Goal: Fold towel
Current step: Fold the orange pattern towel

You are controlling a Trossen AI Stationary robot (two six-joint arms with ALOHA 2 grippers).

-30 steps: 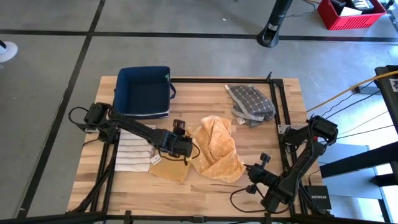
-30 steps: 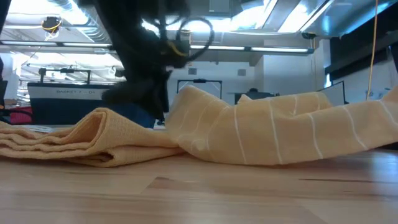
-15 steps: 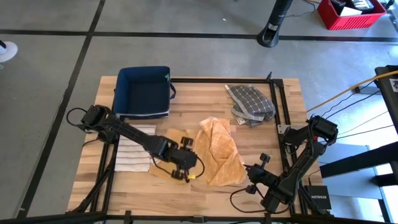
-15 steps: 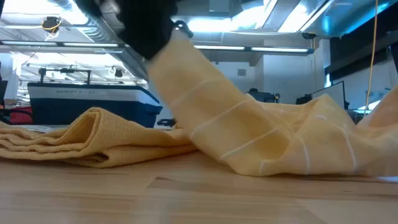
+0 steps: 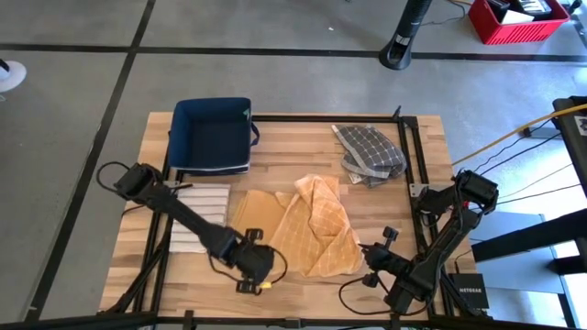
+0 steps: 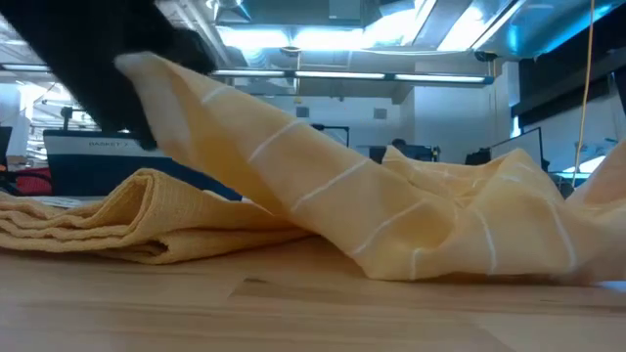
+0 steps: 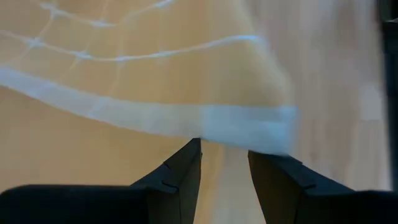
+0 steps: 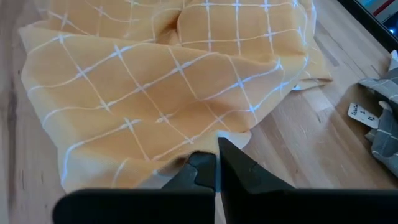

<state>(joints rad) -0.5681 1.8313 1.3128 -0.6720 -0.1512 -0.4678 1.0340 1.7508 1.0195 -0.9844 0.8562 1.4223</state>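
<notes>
Dragged toward the worktop's (image 5: pixel 303 289) front edge, my left gripper (image 5: pixel 256 271) now stretches low, jaws part open at the yellow towel's (image 5: pixel 312 229) corner. Towel lies mid-worktop. My right gripper (image 8: pixel 217 163) waits beside it, jaws together.

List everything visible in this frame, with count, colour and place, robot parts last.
Yellow checked towel: one, yellow with white lines, table centre, one edge lifted toward the near edge.
Striped towel: one, white with dark stripes, left of the yellow one.
Grey checked towel: one, grey, crumpled, far right.
Bin: one, dark blue, far left corner.
Table: one, light wood.
Red crate: one, on the floor beyond the table.
Left gripper: near edge, part open at the yellow towel's edge.
Right gripper: shut, at the towel's right edge.
</notes>
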